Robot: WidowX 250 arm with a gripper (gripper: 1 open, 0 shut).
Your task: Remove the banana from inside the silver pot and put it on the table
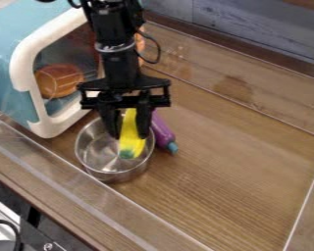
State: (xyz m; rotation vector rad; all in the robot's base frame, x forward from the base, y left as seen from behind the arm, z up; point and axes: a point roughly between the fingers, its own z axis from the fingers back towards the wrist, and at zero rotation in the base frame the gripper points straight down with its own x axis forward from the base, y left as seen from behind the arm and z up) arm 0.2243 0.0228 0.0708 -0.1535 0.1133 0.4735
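No writing or brand could be read anywhere you looked. Your arm hung nearly straight down from the top of the view, its gripper [127, 125] clamped on the banana [130, 139] — the fruit hung upright between the fingers, its lower end above the right side of the silver pot [99, 159], clear of the pot's floor. The pot sat on the table [238, 167] just beside the white-and-teal toy microwave [28, 74], with the purple eggplant [161, 133] touching its right rim.

yellow banana [130, 140], silver pot [97, 163], purple eggplant [161, 132]
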